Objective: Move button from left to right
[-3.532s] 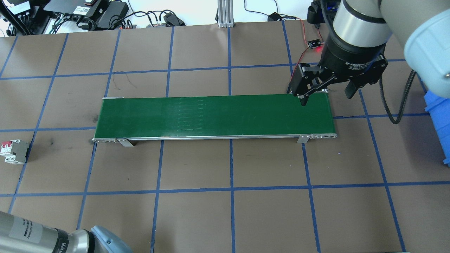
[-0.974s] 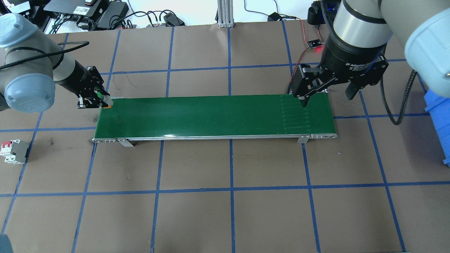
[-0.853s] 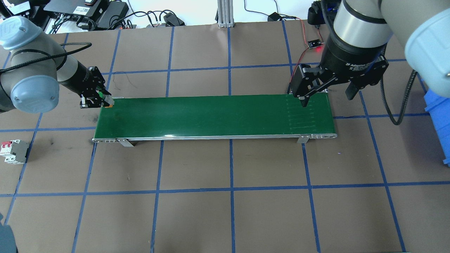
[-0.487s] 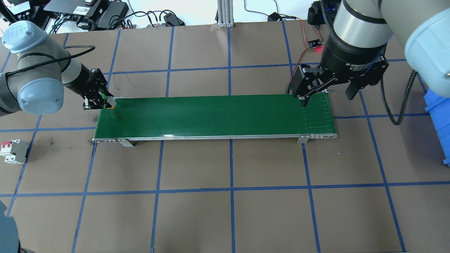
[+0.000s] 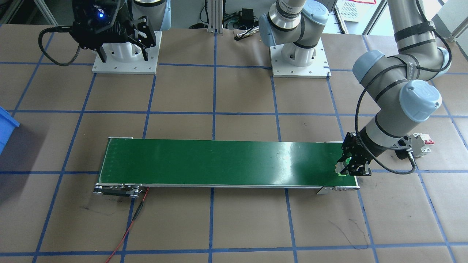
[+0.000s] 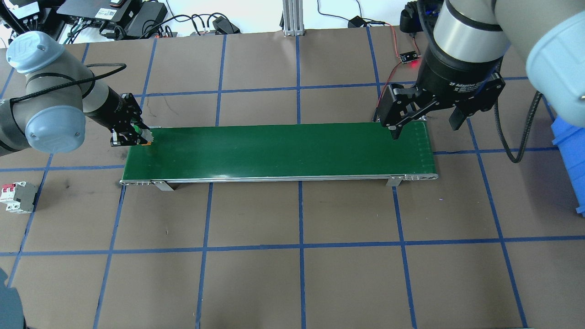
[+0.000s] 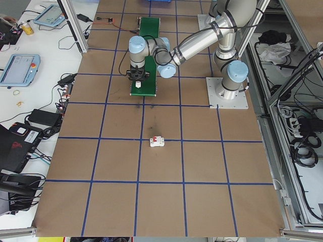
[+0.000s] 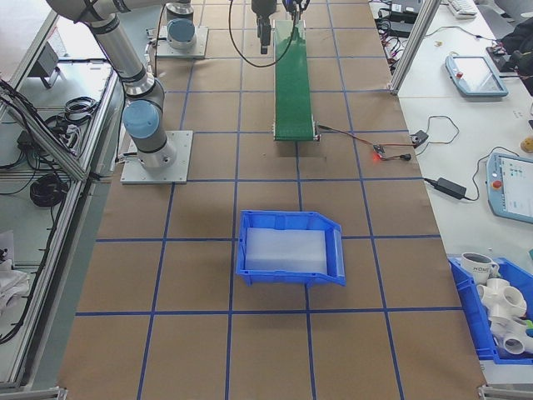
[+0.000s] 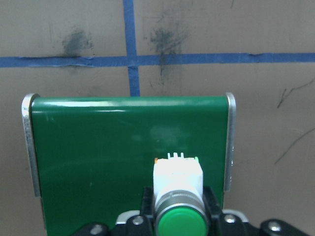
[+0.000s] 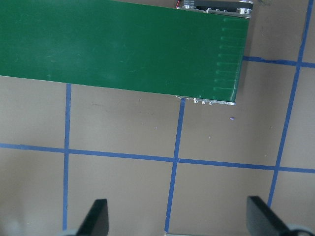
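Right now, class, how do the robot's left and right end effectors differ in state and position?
The left end effector is shut on the button at one end of the green conveyor belt; the right end effector is open, empty, above the opposite end. The left sits low at the belt; the right hangs higher. Both are black and two-fingered.

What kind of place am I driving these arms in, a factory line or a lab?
Likely a robotics lab bench, not a factory: a taped blue grid on the table, a short green conveyor belt, and teach pendants with loose cables on side benches.

Belt (image 6: 283,151) bare — right hand (image 6: 425,119) overhangs far end.
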You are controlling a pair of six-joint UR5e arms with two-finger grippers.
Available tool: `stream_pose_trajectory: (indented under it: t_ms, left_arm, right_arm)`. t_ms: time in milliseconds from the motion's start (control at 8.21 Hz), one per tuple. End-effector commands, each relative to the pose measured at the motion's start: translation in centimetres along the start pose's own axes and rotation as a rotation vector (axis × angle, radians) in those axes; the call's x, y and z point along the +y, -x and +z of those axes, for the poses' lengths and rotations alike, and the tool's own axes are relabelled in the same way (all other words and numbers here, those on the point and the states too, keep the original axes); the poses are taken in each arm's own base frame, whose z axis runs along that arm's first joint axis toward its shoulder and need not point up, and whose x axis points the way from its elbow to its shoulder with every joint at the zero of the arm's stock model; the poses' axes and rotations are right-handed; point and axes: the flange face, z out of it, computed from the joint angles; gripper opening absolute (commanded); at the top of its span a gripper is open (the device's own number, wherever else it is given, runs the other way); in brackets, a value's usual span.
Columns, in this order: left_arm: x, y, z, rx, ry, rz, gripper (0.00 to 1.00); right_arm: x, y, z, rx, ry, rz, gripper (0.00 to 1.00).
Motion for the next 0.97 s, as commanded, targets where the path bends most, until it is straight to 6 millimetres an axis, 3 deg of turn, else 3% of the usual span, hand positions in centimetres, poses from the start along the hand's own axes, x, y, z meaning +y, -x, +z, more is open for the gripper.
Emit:
stream_pose_trajectory:
  t_ms: [0, 122, 244, 731, 853]
  left_arm:
    - [0.19, 0.77, 0.82, -0.020, 0.006, -0.003, 0.00]
    - [0.27, 0.95, 0.50, -0.013, 0.003, -0.002, 0.00]
    - [0.29, 1.12, 0.80, -0.022, 0.005, 0.002, 0.48]
    - [0.35, 1.17, 0.39, -0.015, 0.003, 0.018, 0.88]
    - [-0.04, 1.24, 0.21, -0.023, -0.037, 0.032, 0.88]
  right_arm:
    - [-0.02, -0.05, -0.01, 0.000, 0.000, 0.001, 1.00]
    - [-0.02, -0.05, -0.01, 0.000, 0.000, 0.001, 1.00]
    - [0.00, 0.02, -0.01, 0.000, 0.000, 0.000, 1.00]
    - [0.00, 0.00, -0.01, 0.001, 0.000, 0.000, 1.00]
    - [-0.06, 0.02, 0.11, 0.000, 0.001, -0.003, 1.00]
